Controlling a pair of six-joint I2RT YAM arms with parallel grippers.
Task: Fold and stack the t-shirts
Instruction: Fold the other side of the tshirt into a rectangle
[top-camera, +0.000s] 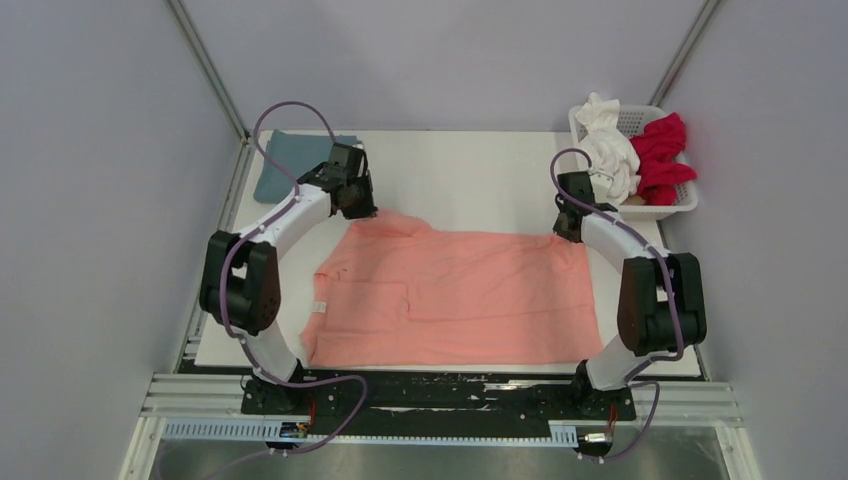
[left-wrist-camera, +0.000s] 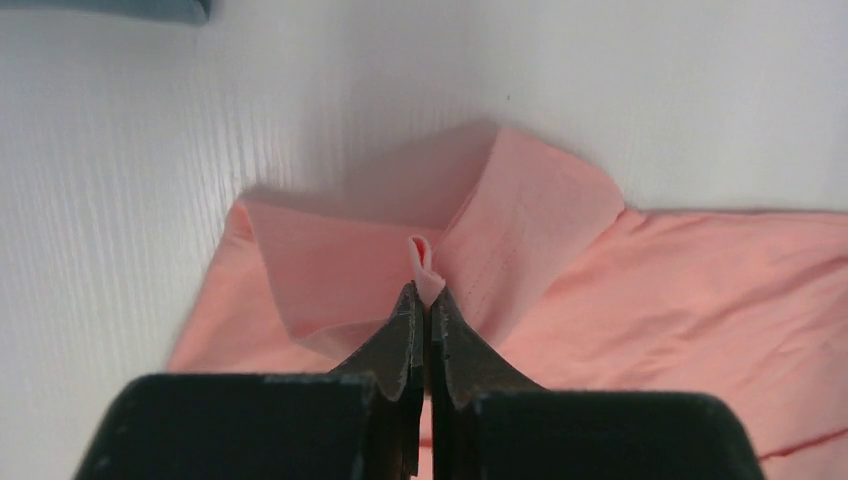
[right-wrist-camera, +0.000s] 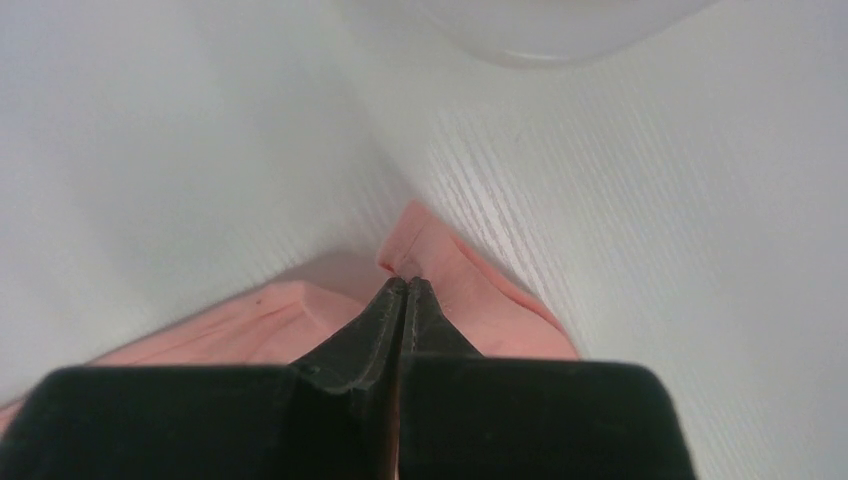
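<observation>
Left pincer, closest to its own wrist lens, is pressed together on a small pleat of the salmon-pink t-shirt, a nub of fabric poking up between the black tips while the cloth around it tents off the worktop. Right pincer is likewise clamped tight, nipping the very corner of the same shirt, with no gap showing between its jaws. From above, the shirt lies spread across the middle of the worktop, neck end toward the left arm and hem toward the right, and the two grips sit at its far-left and far-right corners. Holding both far corners at once looks like the set-up for drawing that edge over toward the near side for a first lengthwise fold, the matched grip keeping the edge straight. A dusty blue-grey t-shirt lies flat at the far-left corner, apparently the start of the stack. At the far right, a white t-shirt and a crimson red t-shirt sit bundled in a white lattice basket, awaiting their turn.
</observation>
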